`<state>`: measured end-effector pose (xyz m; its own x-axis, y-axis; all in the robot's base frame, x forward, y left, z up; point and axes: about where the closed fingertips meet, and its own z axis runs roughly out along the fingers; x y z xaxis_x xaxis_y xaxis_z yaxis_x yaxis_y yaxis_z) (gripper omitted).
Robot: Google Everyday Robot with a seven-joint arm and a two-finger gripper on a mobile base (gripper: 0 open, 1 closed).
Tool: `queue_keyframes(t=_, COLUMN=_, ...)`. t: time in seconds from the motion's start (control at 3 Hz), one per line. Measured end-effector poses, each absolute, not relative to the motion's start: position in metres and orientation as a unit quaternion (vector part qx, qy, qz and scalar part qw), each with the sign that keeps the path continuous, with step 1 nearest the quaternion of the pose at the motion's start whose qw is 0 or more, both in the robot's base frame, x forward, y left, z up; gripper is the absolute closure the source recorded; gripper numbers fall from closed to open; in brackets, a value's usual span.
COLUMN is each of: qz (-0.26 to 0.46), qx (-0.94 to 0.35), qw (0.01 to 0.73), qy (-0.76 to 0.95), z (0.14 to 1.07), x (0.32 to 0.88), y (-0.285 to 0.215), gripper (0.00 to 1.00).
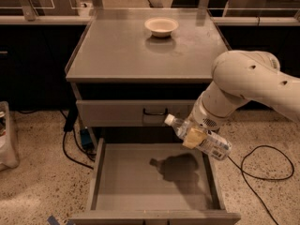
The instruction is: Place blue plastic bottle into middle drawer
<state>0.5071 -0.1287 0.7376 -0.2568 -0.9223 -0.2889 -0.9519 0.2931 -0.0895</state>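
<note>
The blue plastic bottle [206, 140], clear with a white cap at its left end, lies nearly level in my gripper [194, 137], which is shut on its middle. The gripper hangs from the white arm [243, 86] at the right, above the right half of the middle drawer [101, 170]. The drawer is pulled out, a wide grey tray with a bare floor; the bottle's shadow falls on it. The bottle is held clear above the drawer floor.
A cream bowl [161, 26] sits at the back of the cabinet top [117, 55]. The top drawer [117, 112] is shut, with a black handle. Black cables [262, 172] lie on the speckled floor at right; a bin [7, 135] stands at left.
</note>
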Motion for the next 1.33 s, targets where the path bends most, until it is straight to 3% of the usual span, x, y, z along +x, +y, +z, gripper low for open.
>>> queue_keyframes(t=0.67, qz=0.087, qx=-0.587, qw=0.155, qy=0.79, z=0.66, x=0.515, y=-0.122, gripper=1.0)
queue_keyframes(t=1.33, qz=0.14, qx=-0.609, qw=0.157, qy=0.765, z=0.564, x=0.541, y=-0.065, gripper=1.0)
